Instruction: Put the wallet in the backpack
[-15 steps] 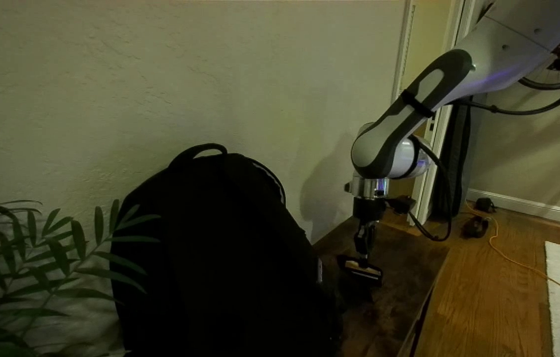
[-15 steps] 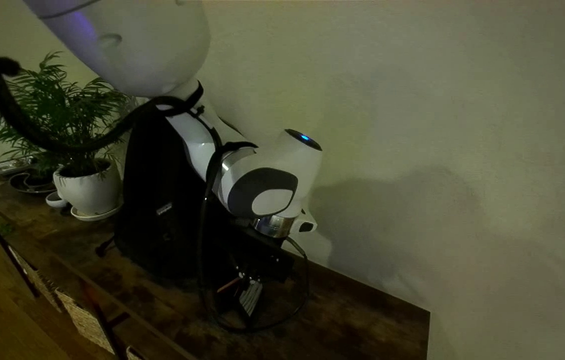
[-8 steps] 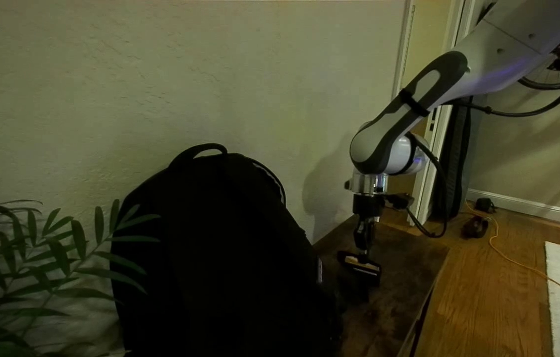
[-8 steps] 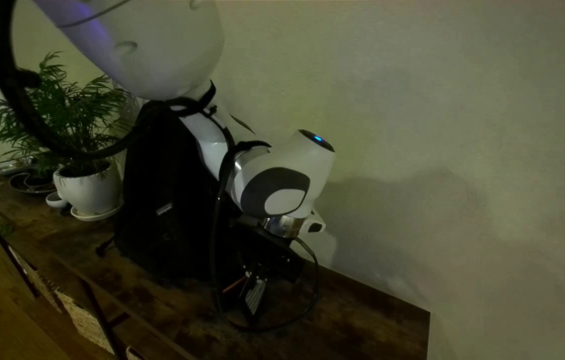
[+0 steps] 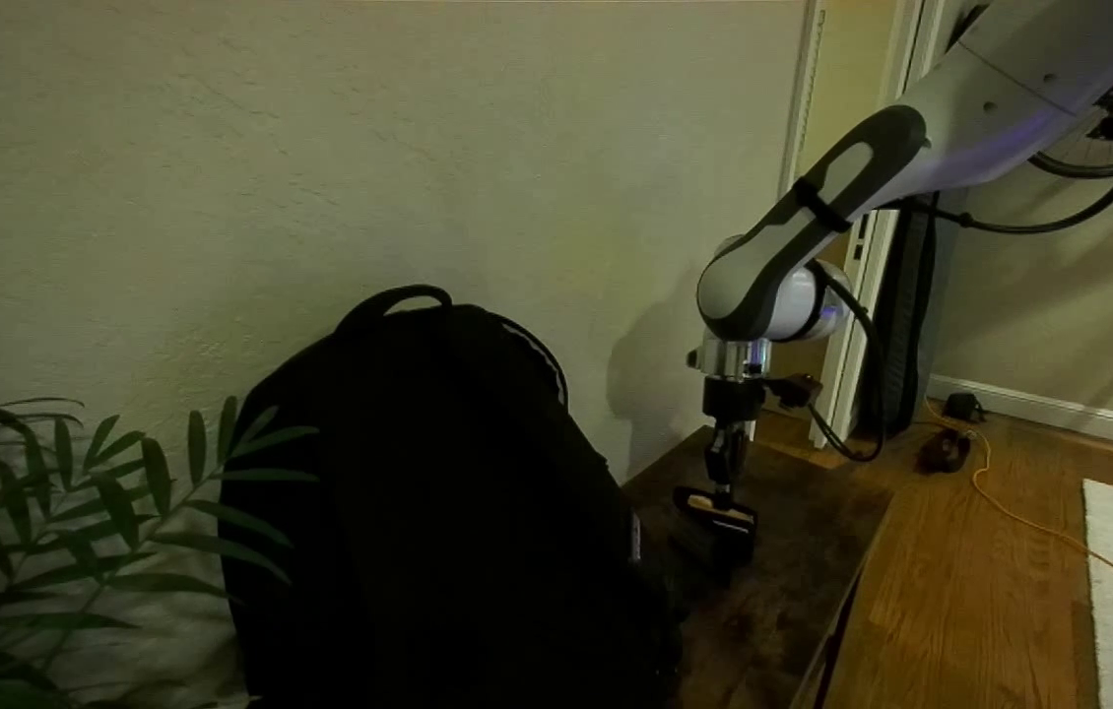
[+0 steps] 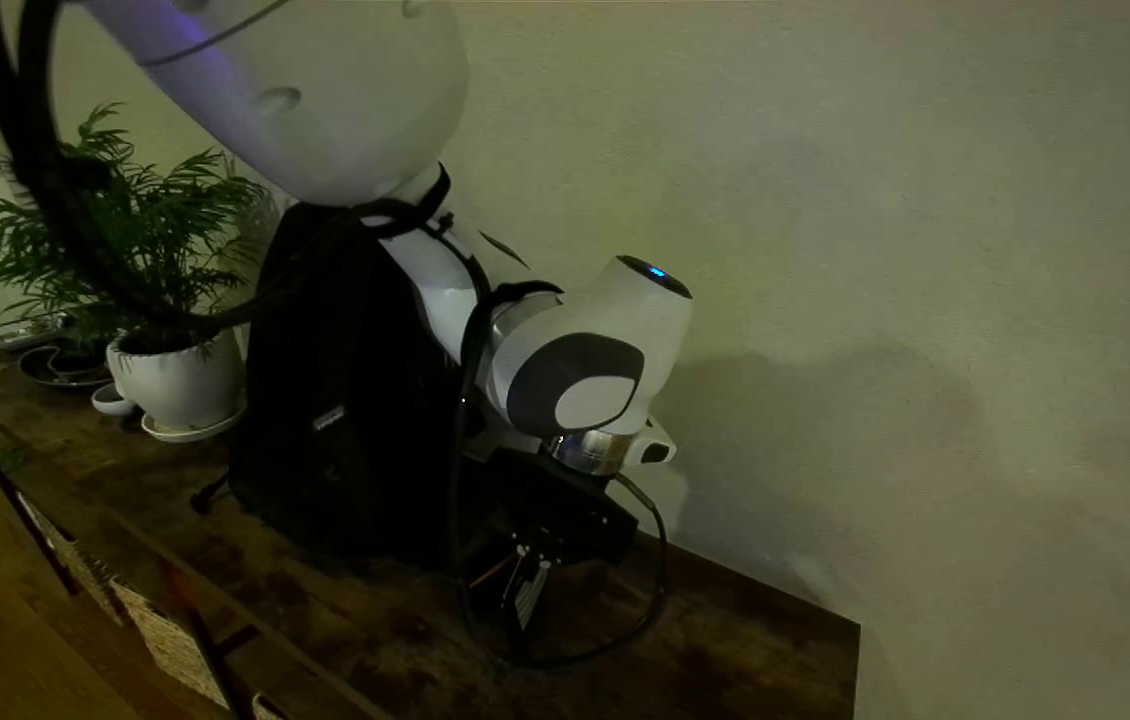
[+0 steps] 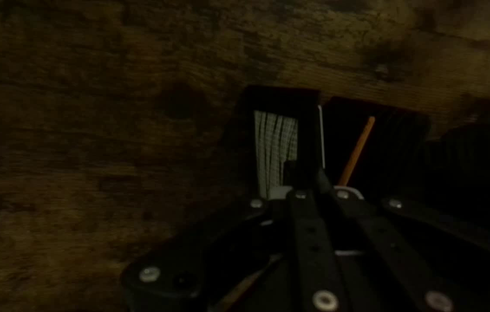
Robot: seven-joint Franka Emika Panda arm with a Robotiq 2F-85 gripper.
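Jaws pinched narrow on wallet (image 7: 309,128), between backpack (image 6: 345,470) and short edge of desk (image 6: 755,650). Grasp looks done; carrying and stowing remain. Can't tell if it's lifted off desk.

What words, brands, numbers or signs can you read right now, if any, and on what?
None can be read.
Small pale label on the black fabric backpack: too small and blurred to read.
Small glowing blue mark on the white-and-grey robot arm: too small to make out.
Black folding wallet, in the dim wrist view: no lettering shows.
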